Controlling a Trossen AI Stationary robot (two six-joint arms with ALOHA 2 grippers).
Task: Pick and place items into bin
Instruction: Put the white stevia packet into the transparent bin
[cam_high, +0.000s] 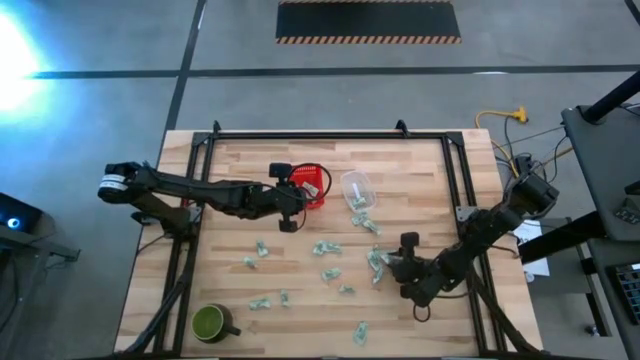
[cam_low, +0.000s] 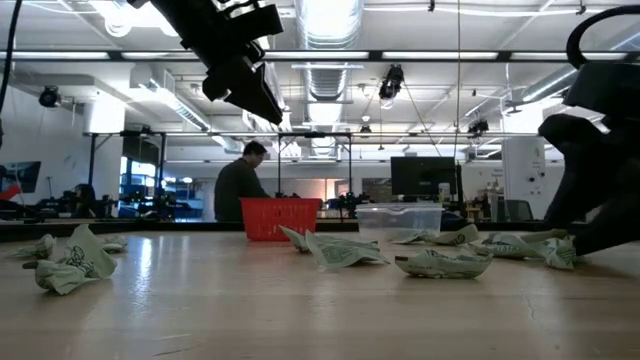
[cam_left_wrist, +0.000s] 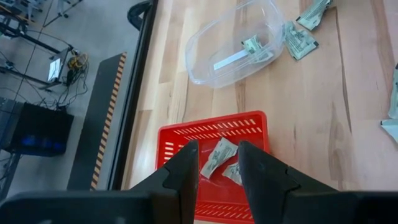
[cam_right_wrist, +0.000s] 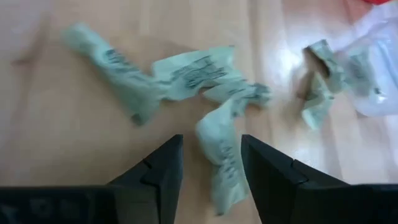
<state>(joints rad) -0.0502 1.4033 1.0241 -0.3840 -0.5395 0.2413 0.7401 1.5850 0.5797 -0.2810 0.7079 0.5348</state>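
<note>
Crumpled wrappers (cam_right_wrist: 224, 155) (print unreadable) lie between the right pincer's (cam_right_wrist: 211, 165) spread fingers; left pincer (cam_left_wrist: 217, 163), also apart, hovers over the red basket (cam_left_wrist: 186, 134).

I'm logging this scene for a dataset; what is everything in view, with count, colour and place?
Crumpled wrappers: over a dozen, pale green-and-white, scattered across the table's middle and near half; two already in the basket.
Basket: one, red, far centre of the table.
Plastic container: one, clear, standing upright right of the basket, one wrapper inside.
Mug: one, green, near-left corner.
Table: one, light wood.
Person: one, dark top, in the room behind.
Left hand: open, above the basket.
Right hand: open, straddling a wrapper on the table's right side.
</note>
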